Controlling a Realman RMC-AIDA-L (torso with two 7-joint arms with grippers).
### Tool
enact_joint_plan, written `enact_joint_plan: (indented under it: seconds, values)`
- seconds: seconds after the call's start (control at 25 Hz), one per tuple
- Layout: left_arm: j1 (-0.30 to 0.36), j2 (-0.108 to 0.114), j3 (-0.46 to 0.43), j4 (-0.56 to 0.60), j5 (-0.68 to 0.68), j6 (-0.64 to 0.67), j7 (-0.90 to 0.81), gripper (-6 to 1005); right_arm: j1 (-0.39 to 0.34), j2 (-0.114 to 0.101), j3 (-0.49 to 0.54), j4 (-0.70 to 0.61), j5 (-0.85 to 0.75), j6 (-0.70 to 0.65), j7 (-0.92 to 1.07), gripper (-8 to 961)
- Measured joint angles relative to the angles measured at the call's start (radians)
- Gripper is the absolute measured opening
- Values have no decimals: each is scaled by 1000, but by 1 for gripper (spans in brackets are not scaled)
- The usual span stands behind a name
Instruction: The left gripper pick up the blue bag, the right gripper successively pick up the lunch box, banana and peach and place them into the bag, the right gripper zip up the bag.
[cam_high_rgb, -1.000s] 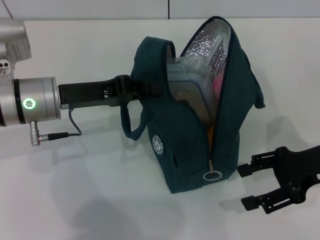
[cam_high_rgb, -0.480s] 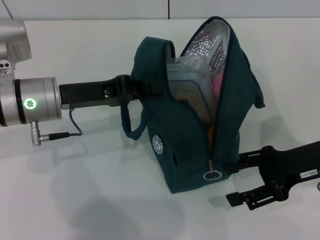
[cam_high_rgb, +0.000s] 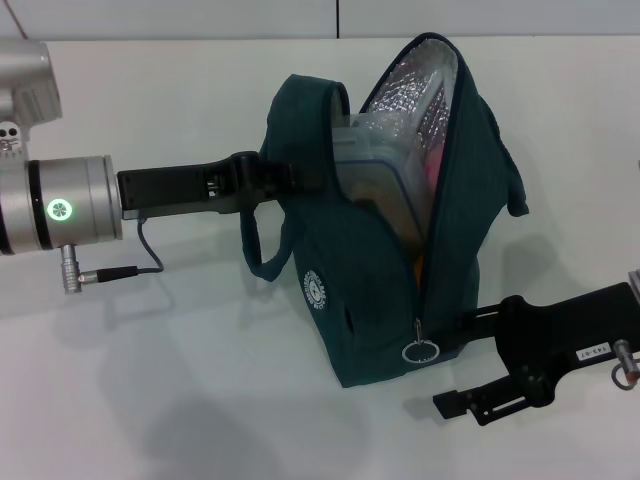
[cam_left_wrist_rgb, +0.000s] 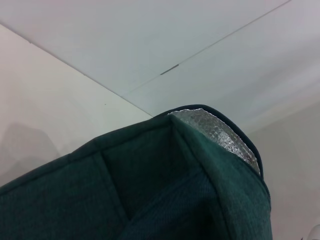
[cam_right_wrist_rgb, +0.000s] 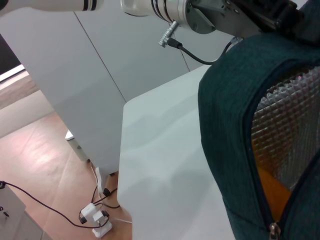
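Nearest, at the right, the right gripper (cam_high_rgb: 462, 360) has its jaws spread apart and empty, one just beside the zip ring (cam_high_rgb: 421, 351) at the low near corner of the blue bag (cam_high_rgb: 370, 290). The bag stands unzipped mid-tabletop (cam_high_rgb: 180, 400), holding the lunch box (cam_high_rgb: 385, 165), with the peach (cam_high_rgb: 436, 165) and banana (cam_high_rgb: 421, 266) glimpsed inside. Farther left, the left gripper (cam_high_rgb: 290, 177) clamps the bag's handle.

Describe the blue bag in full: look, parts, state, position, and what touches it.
The blue bag is dark teal fabric with silver quilted foil lining, padded handles and a round white logo. It stands upright on the white table, unzipped, its metal ring pull low at the front. The lunch box shows inside. The left end effector holds its near handle; the right end effector is open beside its base.
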Motion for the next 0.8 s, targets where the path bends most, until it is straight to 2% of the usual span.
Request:
enact_joint_plan:
  seconds: [0.56, 0.8]
  values:
    - [3, 2, 0, 0, 0, 0, 1, 35, 4, 3, -17, 0, 37, 24, -12, 772]
    - [4, 2, -9, 0, 2, 0, 2, 35, 5, 3, -83, 8, 80, 56, -14, 760]
